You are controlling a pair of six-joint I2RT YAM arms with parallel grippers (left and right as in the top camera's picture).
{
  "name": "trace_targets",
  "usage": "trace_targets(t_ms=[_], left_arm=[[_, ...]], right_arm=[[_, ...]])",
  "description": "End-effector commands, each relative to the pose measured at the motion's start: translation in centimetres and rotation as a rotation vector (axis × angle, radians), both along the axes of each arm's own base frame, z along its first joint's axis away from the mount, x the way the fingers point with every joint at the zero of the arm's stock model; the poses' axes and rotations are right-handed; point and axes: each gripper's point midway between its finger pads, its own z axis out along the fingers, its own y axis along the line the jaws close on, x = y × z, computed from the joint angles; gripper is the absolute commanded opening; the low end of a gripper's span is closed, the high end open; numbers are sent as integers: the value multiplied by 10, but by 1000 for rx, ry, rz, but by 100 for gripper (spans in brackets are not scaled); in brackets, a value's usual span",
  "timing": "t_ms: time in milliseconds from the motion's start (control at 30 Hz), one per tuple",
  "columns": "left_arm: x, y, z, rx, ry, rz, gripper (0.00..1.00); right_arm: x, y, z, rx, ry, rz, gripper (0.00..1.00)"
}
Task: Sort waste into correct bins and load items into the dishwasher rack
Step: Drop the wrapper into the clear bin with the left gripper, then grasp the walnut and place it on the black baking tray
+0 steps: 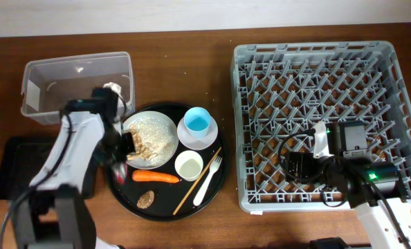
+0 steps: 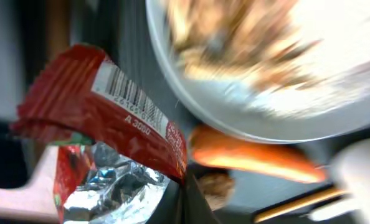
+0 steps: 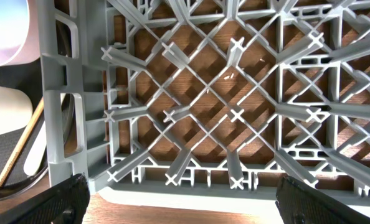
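**A:** Start at the left. Where are the bins?

**B:** The clear tub [image 1: 32, 90] sits at the back left. The shallow black tray [image 1: 12, 173] lies in front of it, partly under the arm.

**A:** And the left gripper [image 1: 121, 153]?

**B:** It is clamped on a red wrapper [image 2: 104, 106] with silver foil inside. The wrapper is over the left edge of the round black tray [image 1: 126, 194], just beside the white plate [image 1: 157, 126]. In the wrist view its long axis slants from upper left to lower right.

**A:** Which way does the carrot point?

**B:** The carrot [image 1: 156, 177] lies flat just in front of the plate, with its long axis left to right. The chopstick [image 1: 192, 190] slants from near left to far right. The fork [image 1: 207, 181] lies beside it on the same slant, tines at the far end.

**A:** What about the right side?

**B:** The right gripper [image 1: 295, 167] hangs over the near-left part of the rack [image 1: 385, 62]. Its fingers are spread wide and hold nothing.
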Motion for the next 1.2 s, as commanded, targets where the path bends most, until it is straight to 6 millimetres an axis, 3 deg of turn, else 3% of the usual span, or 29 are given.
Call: trace_targets(t_ms=[0, 33, 133, 267, 367, 400, 433, 467, 533, 600, 667, 767, 833, 967, 1000, 1167], left_arm=[[59, 6, 65, 28, -304, -2, 0], [86, 12, 81, 66, -419, 4, 0], [138, 20, 103, 110, -643, 21, 0], [179, 28, 127, 128, -833, 48, 0], [196, 34, 115, 133, -849, 59, 2], [200, 35, 106, 132, -837, 61, 19], [201, 35, 101, 132, -826, 60, 46], [201, 35, 97, 132, -818, 59, 56], [200, 34, 102, 130, -820, 58, 63], [182, 28, 105, 99, -768, 45, 63], [150, 10, 97, 5, -647, 19, 63], [46, -14, 65, -79, -210, -16, 70], [10, -24, 58, -84, -66, -77, 72], [-26, -43, 38, -66, 64, -167, 75], [-41, -51, 21, -54, 110, -210, 75], [-75, -47, -12, -45, 212, -204, 75]], right_arm=[[3, -1, 7, -13, -23, 6, 98], [3, -1, 7, -13, -23, 6, 98], [3, -1, 7, -13, -22, 5, 98], [3, -1, 7, -13, -23, 5, 98], [3, -1, 7, -13, -23, 6, 99], [3, -1, 7, -13, -23, 6, 98], [3, -1, 6, -13, -22, 5, 98], [3, -1, 6, -13, -19, 6, 98], [2, -1, 6, -13, -19, 6, 98], [2, -2, 6, -13, -18, 6, 98], [2, -2, 6, -14, -15, 6, 98], [2, -2, 6, -13, -16, 6, 98], [2, -2, 6, -14, -15, 6, 98], [1, -2, 6, -14, -14, 6, 98], [0, -2, 5, -14, -8, 6, 98], [-1, -2, 5, -14, -5, 6, 98]])
